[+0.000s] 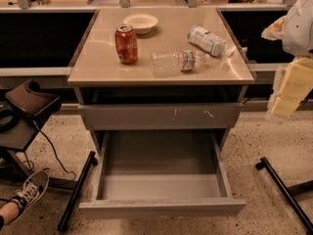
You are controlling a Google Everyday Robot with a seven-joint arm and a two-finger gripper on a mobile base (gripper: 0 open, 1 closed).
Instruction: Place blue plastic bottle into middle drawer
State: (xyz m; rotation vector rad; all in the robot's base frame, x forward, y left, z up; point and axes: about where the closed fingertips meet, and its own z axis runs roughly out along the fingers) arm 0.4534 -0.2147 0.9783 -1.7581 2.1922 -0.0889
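The blue plastic bottle point(208, 40), stubby with a pale blue-and-white label, lies on its side at the back right of the tabletop point(98, 62). The middle drawer point(161, 208) is pulled wide open below, and its flat grey inside is bare. My gripper point(288, 89), with pale yellow fingers, hangs at the right edge of the view. It is off the table's right side, higher than the tabletop and well apart from the bottle. It holds nothing that I can see.
A slimmer clear bottle point(176, 61) lies in front of the blue one. A red can point(126, 44) stands at the left and a white bowl point(141, 22) behind it. The scratched upper drawer front point(161, 115) is shut. A black stand point(29, 104) and a person's shoe point(27, 192) are at the left; a black floor bar point(283, 192) is at the right.
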